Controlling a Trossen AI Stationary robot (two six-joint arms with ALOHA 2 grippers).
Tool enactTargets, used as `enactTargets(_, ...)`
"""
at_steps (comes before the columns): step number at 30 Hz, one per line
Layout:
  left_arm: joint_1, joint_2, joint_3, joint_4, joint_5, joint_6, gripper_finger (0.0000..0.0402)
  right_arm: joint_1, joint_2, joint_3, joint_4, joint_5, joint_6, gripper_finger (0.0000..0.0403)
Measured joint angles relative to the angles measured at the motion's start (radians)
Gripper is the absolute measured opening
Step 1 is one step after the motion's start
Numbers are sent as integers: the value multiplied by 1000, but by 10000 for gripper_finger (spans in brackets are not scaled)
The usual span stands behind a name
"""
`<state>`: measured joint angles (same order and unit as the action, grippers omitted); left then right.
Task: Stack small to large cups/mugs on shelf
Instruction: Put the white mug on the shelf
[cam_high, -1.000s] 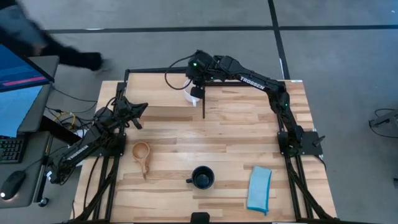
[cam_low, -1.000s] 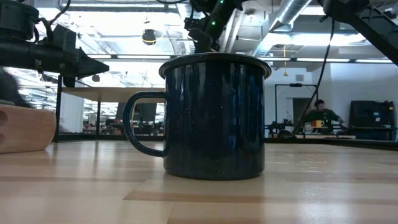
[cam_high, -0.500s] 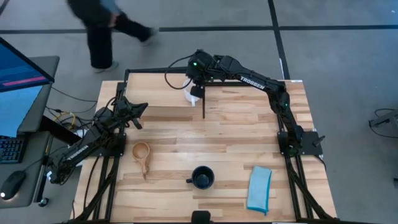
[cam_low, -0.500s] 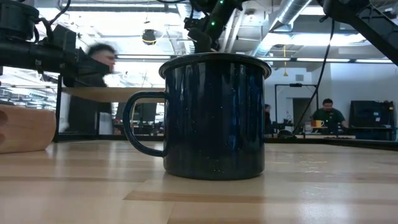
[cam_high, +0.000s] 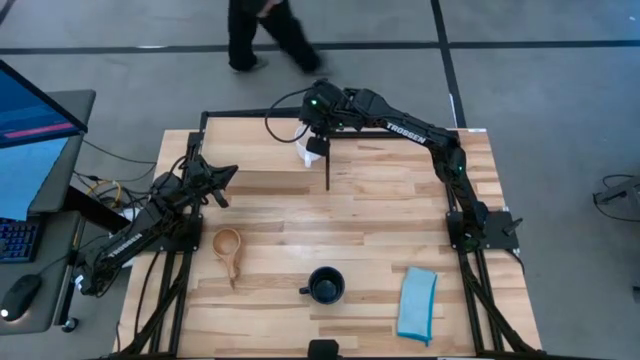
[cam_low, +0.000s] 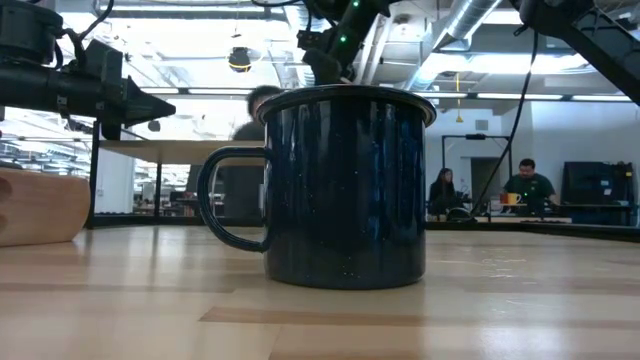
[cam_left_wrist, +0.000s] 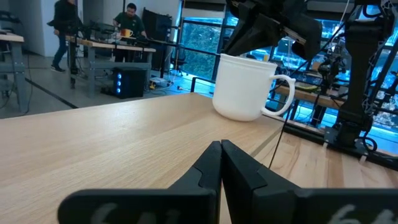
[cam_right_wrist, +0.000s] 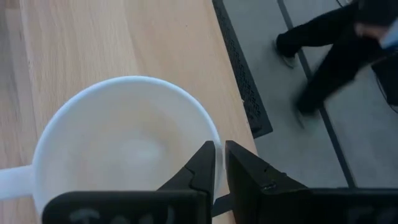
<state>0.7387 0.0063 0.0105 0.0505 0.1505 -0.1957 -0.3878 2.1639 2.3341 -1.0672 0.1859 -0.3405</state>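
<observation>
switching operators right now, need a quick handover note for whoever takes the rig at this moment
Right gripper: part open around the rim of the white mug, which stands on the shelf at its right end.
Left gripper: shut, empty, waiting over the shelf's left part.
Wooden cup and navy mug sit on the tabletop, apart.
Done: white mug on shelf, not released.
Left: stack the other two.

The high view looks straight down on the whole table (cam_high: 370, 215). The low view sits at tabletop height, very near the dark mug (cam_low: 345, 185). Both wrist views look past their own fingers — sharing the white mug (cam_left_wrist: 244, 86).
</observation>
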Motion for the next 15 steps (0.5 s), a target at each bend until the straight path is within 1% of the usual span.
enactTargets(10,0,0,0,0,0,-1,0,7,0,0,-1,-1,0,60)
enactTargets(15,0,0,0,0,0,-1,0,15,0,0,-1,-5,-5,72)
